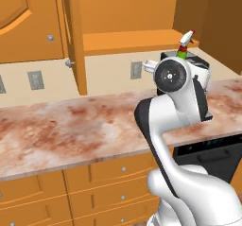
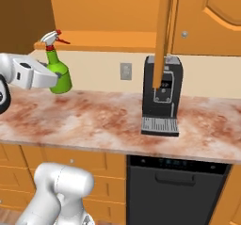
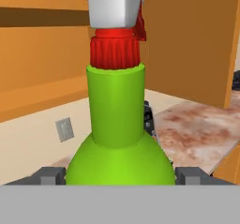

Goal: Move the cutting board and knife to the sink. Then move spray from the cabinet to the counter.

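- The hand point(image 3: 120, 175) stands wide, its fingertips point(image 3: 49, 175) flanking the green spray bottle with red neck and white nozzle point(image 3: 117, 120); grip unclear.
- Bottle at the marbled reddish stone bench point(image 2: 94, 120), far edge, left of the black coffee machine point(image 2: 162, 97).
- No readable label.

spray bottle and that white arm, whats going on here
The white arm's gripper has its jaws spread either side of the green spray, low on its body. The bottle is upright near the counter; whether it rests on it is unclear. The cabinet door above hangs open, beside a black coffee machine.
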